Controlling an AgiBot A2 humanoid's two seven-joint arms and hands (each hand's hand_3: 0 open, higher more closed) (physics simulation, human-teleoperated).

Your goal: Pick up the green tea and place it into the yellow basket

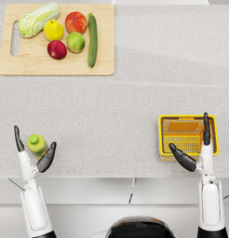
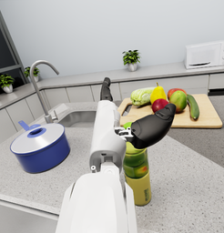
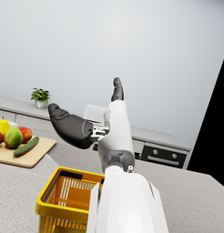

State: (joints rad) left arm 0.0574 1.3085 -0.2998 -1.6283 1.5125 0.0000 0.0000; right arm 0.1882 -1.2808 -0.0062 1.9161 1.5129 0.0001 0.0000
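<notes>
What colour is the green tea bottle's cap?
Green, on the green tea bottle; the head view shows it best.

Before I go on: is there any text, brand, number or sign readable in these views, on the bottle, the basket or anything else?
None can be read.
green tea bottle: its yellow-green label shows no legible words; too blurred.
yellow basket: plain, no marking.
microwave: its panel is too small to read.
oven: knobs only, no readable figures.
cutting board and blue pot: no text.
</notes>
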